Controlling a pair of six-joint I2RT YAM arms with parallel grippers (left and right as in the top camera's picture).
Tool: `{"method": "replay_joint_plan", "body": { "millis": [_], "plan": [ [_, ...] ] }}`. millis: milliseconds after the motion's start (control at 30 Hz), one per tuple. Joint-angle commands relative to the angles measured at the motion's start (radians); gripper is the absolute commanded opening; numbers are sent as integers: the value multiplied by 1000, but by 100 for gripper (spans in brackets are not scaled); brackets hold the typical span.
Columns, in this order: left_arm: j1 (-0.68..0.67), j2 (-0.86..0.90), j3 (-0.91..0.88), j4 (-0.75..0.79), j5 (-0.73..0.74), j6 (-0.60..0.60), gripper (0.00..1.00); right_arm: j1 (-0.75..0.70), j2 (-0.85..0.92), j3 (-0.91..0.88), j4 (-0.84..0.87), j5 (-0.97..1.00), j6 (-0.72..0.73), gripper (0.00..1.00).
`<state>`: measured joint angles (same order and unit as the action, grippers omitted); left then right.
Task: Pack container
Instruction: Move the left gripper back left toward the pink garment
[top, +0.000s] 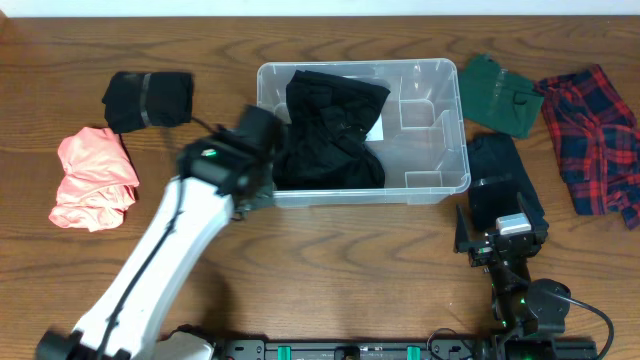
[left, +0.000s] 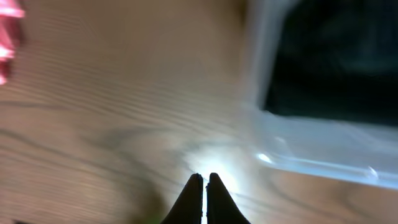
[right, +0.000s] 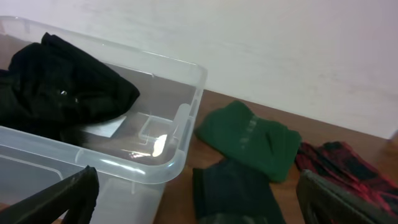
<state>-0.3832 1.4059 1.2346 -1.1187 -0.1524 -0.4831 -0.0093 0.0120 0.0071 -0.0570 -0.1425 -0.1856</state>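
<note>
The clear plastic container (top: 440, 130) stands at the table's middle back with a black garment (top: 330, 125) heaped in its left half; its right half shows ribs and a white label. My left gripper (left: 204, 180) is shut and empty, just outside the container's front left corner (left: 273, 155). My right gripper (right: 199, 199) is open and empty, well above the table at the front right, above a dark folded garment (top: 505, 180). The container also shows in the right wrist view (right: 180, 149), with the black garment (right: 62, 87) inside it.
A pink garment (top: 95, 178) and a folded black one (top: 148, 100) lie at the left. A green garment (top: 500, 95) and a red plaid shirt (top: 595, 135) lie at the right. Bare wood runs along the front.
</note>
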Motion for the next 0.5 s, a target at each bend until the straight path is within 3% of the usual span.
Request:
{"method": "replay_joint_plan", "body": {
  "millis": [0,200,367,467],
  "plan": [
    [89,-68,11,12,-94,-8,6,-12,-5,-2,-4,-4,-6,99],
    [253,-93,11,149,-161,-8,14,-12,-5,-2,-4,-4,-6,99],
    [397,-82,11,237,-222,5,27,-12,-5,-2,-4,-4,-6,99],
    [506,-80,11,262,-242,18,43,-12,-5,-2,-4,-4,-6,99]
  ]
}}
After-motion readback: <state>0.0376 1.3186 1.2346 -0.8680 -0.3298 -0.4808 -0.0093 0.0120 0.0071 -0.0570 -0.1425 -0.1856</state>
